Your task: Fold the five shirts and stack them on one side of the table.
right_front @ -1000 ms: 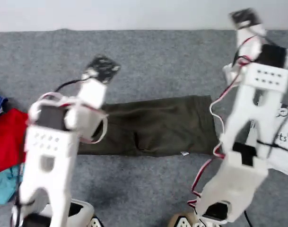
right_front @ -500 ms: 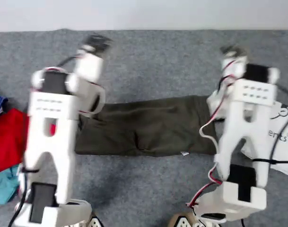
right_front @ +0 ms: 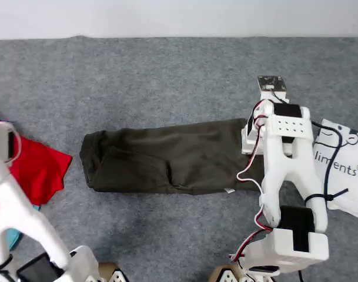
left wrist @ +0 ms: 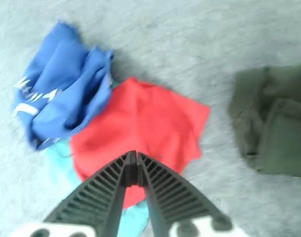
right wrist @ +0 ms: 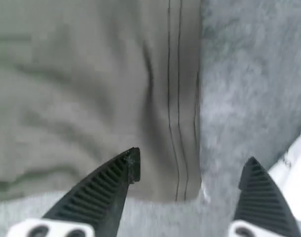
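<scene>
The olive shirt (right_front: 167,160) lies across the middle of the grey table (right_front: 184,76), folded into a long band with one end bunched toward the left arm's side. The right arm (right_front: 284,147) stands over the band's other end. In its wrist view the right gripper (right wrist: 192,169) hangs with jaws spread wide just above the cloth. One fingertip (right wrist: 132,163) is over the olive shirt (right wrist: 91,89) and the other (right wrist: 251,172) is past the hem, over bare table (right wrist: 249,74). A stitched hem runs between the two tips. A corner of the white shirt (right wrist: 297,150) shows just beyond the far tip. In the high view the white shirt (right_front: 343,173) lies at the table's right edge, partly under the right arm. The left arm (right_front: 11,205) stands at the left edge beside the red shirt (right_front: 42,169). The left gripper (left wrist: 136,165) has its jaws pressed together on nothing, poised above the red shirt (left wrist: 140,126). That shirt lies crumpled over a teal shirt (left wrist: 54,173), with a blue shirt (left wrist: 61,98) bunched against it. The olive shirt's bunched end (left wrist: 274,123) lies near the red shirt, with grey table between them.
</scene>
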Tool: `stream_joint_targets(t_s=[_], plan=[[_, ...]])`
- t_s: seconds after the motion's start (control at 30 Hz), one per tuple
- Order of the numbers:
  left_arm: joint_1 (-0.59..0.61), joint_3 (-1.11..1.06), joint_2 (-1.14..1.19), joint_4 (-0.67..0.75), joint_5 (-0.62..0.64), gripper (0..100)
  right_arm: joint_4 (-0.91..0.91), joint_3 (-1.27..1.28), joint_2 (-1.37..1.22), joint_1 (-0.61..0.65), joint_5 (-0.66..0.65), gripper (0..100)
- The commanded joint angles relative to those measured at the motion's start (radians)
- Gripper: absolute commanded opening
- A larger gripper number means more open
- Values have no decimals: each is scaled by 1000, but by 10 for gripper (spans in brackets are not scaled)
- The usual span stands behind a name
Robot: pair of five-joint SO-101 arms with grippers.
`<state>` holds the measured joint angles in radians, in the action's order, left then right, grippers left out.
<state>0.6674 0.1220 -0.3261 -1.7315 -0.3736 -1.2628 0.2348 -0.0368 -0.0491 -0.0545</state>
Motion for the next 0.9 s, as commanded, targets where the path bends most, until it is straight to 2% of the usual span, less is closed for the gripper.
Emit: stream_joint_targets(t_s=[0.0,0.17,0.53,0.63,0.8,0.87], plan=[[74,1,-35,-25,-17,8,87,-3,-12,10,12,335],[129,1,-34,-25,-29,8,119,-52,-148,22,15,335],[132,1,-35,-25,-29,7,114,-216,-423,56,20,329],[132,1,-35,-25,-29,7,51,-290,-475,59,20,260],[132,1,-28,-25,-29,7,-70,-416,-536,61,14,16],[132,1,-26,-25,-29,7,-110,-448,-544,59,12,24]])
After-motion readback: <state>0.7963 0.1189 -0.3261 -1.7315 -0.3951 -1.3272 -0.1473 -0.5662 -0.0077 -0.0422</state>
